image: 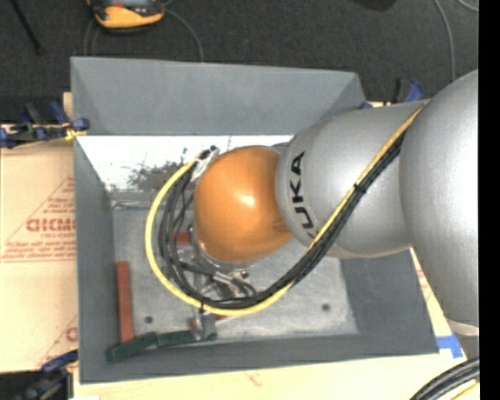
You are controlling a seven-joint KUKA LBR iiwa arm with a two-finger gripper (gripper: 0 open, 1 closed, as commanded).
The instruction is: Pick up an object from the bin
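Note:
My gripper point(227, 282) hangs low over the middle of the bin floor, mostly hidden beneath the arm's orange cover and a loop of cables. A long red-brown bar point(123, 301) lies along the left wall, well left of the gripper. A dark green handled tool point(150, 345) lies along the front wall, its metal end point(202, 328) just below and left of the gripper. A small red thing point(182, 237) peeks out between the cables at the gripper's left; I cannot tell what it is.
The arm comes in from the right and covers the back right part of the bin. Bare grey floor shows at the front right and between the bar and the cables.

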